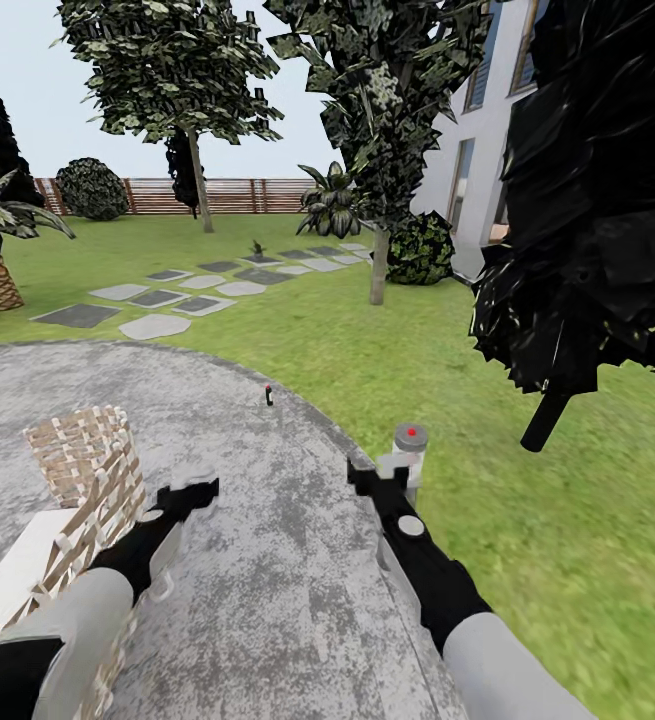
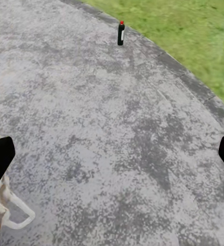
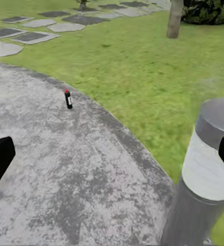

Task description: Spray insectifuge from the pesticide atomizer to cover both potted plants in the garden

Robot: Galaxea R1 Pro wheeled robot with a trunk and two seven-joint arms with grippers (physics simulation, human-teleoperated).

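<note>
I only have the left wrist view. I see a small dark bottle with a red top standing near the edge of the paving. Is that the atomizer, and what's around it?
Observer: Yes. The pesticide atomizer stands upright, alone near the rim of the patio. A grey bollard lamp with a red dot stands at that rim, on the robot's right.
Operator: Any potted plant in sight?
Observer: One small potted plant sits far off among the stepping stones on the lawn.
Operator: Anything on my left?
Observer: A woven wicker piece stands on the patio there.
</note>
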